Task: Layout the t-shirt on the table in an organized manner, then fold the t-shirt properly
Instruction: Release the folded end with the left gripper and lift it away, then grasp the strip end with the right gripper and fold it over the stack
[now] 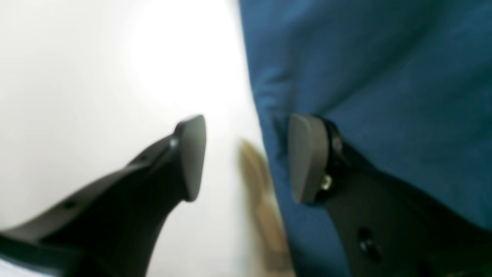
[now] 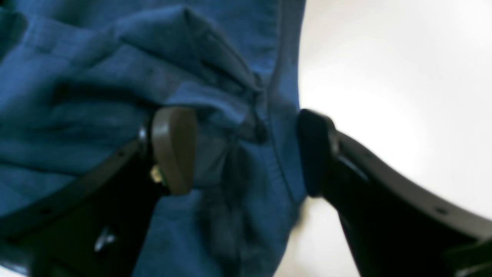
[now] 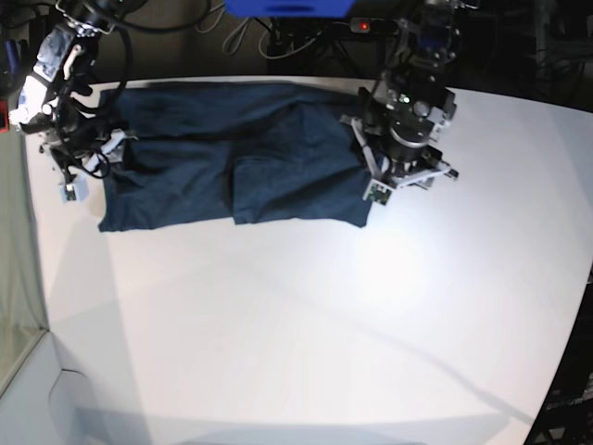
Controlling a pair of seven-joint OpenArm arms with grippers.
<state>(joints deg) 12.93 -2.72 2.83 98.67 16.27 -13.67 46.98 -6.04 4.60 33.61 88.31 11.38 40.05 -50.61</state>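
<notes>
The dark navy t-shirt [image 3: 232, 153] lies spread across the far part of the white table [image 3: 306, 334], with folds near its middle. My left gripper [image 1: 248, 157] is open at the shirt's right edge. One finger [image 1: 307, 157] is over the blue fabric [image 1: 384, 96], the other [image 1: 192, 157] over bare table. The arm carrying it [image 3: 408, 130] stands at the shirt's right end. My right gripper [image 2: 246, 152] is wide open with bunched fabric and a seam [image 2: 230, 96] between its jaws. Its arm [image 3: 69, 111] is at the shirt's left end.
Cables and dark equipment [image 3: 278, 37] sit behind the table's far edge. The table's curved edge [image 3: 574, 306] runs down the right. A blurred tan strip [image 1: 265, 207] shows beside the shirt edge in the left wrist view. White tabletop fills the near half.
</notes>
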